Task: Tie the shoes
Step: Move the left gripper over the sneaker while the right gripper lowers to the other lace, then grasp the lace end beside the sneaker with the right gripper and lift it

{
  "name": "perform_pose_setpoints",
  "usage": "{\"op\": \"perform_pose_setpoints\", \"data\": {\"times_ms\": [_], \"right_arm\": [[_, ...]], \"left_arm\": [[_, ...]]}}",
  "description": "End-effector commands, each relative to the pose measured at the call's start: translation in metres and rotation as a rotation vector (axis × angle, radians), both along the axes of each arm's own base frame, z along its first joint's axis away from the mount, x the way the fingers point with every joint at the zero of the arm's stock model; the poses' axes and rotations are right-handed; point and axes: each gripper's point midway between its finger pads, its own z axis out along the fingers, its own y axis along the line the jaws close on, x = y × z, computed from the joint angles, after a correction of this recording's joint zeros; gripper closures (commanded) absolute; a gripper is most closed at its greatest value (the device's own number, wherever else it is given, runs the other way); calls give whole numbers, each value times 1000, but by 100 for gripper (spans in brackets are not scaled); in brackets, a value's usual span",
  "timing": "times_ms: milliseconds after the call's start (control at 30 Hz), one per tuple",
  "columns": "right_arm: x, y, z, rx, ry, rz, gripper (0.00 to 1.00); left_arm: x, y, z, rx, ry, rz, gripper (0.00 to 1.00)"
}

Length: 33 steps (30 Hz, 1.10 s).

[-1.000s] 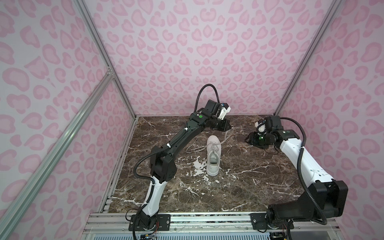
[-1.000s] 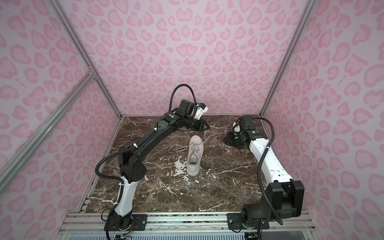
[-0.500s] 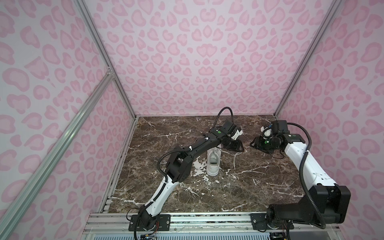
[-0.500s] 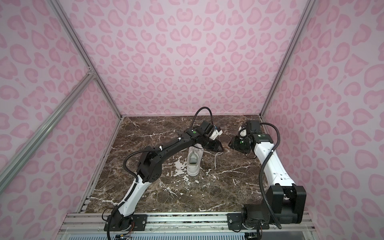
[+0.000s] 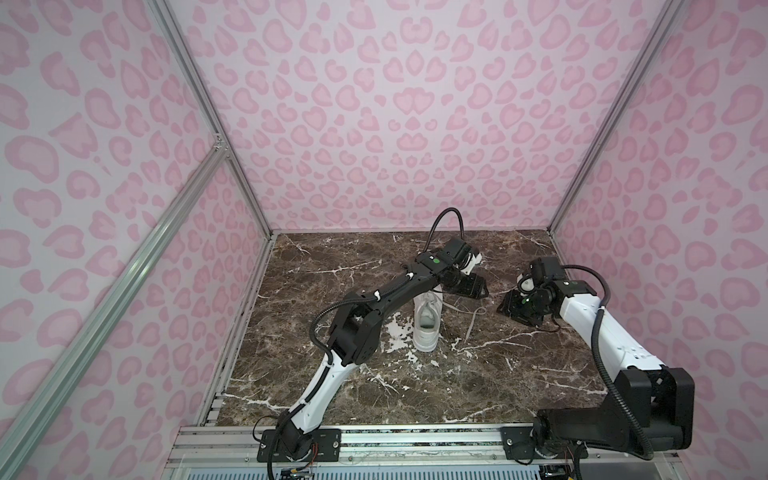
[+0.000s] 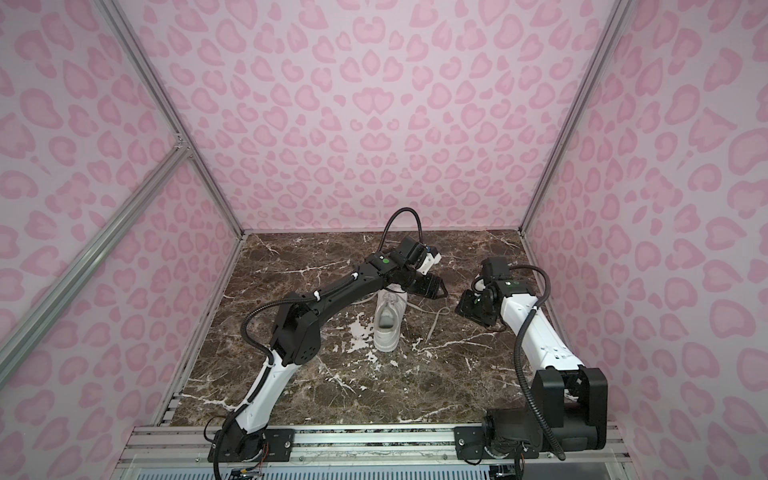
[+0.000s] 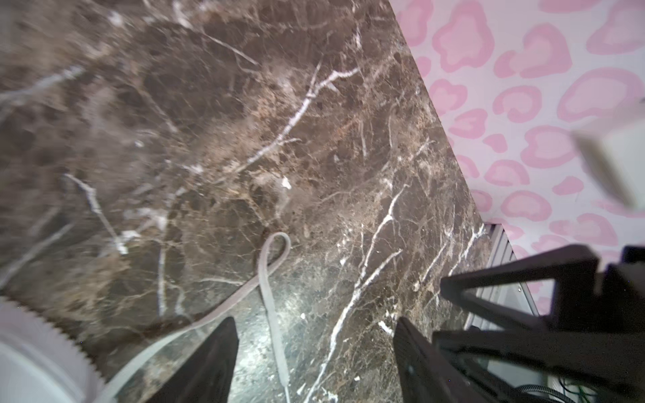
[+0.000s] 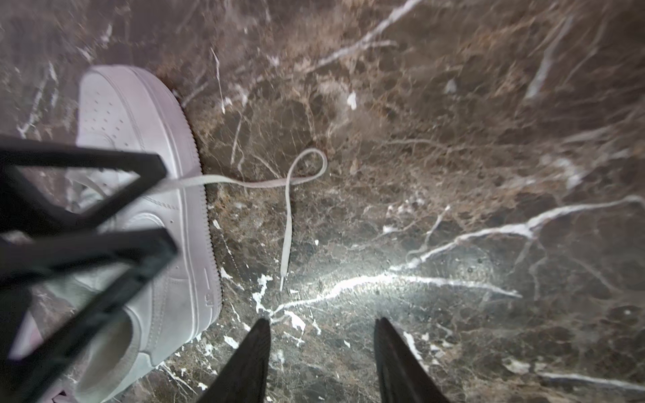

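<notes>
White sneaker on the marble, one lace lying loose beside it.

The white low-top sneaker point(image 5: 424, 328) stands on its sole near the middle of the dark marble tabletop point(image 5: 299, 374), toe toward the back wall, its mouth showing pale grey lining. A flat lace point(image 8: 286, 223) runs off the side nearer the right arm, curls into a small loop and lies slack on the marble. The left gripper point(image 5: 478, 289) hovers by the toe end, jaws spread, gripping nothing. The right gripper point(image 5: 505, 308) hangs just beyond the lace, jaws apart and empty.
</notes>
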Motion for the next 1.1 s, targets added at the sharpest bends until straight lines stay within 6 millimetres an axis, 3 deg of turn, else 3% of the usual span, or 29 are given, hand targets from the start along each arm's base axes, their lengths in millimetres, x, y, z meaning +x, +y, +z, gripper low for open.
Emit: {"op": "perform_pose_setpoints", "data": {"times_ms": [0,100,200,400,600,800,1067], "right_arm": [[-6,7,-20,-38,48,-41,51],[-8,20,-33,-83,73,-22,54],[-8,33,-46,-132,112,6,56],[-1,44,-59,-297,158,54,60],[6,60,-74,-311,186,66,62],[13,72,-85,-296,201,68,66],[13,71,-96,-327,231,72,69]], "left_arm": [[20,32,61,-23,-98,86,29],[34,68,79,13,-139,148,31],[41,107,81,86,-170,203,31],[38,179,60,186,-150,301,32],[28,231,37,209,-112,372,32],[20,253,29,218,-100,393,32],[18,254,26,220,-94,385,32]]}}
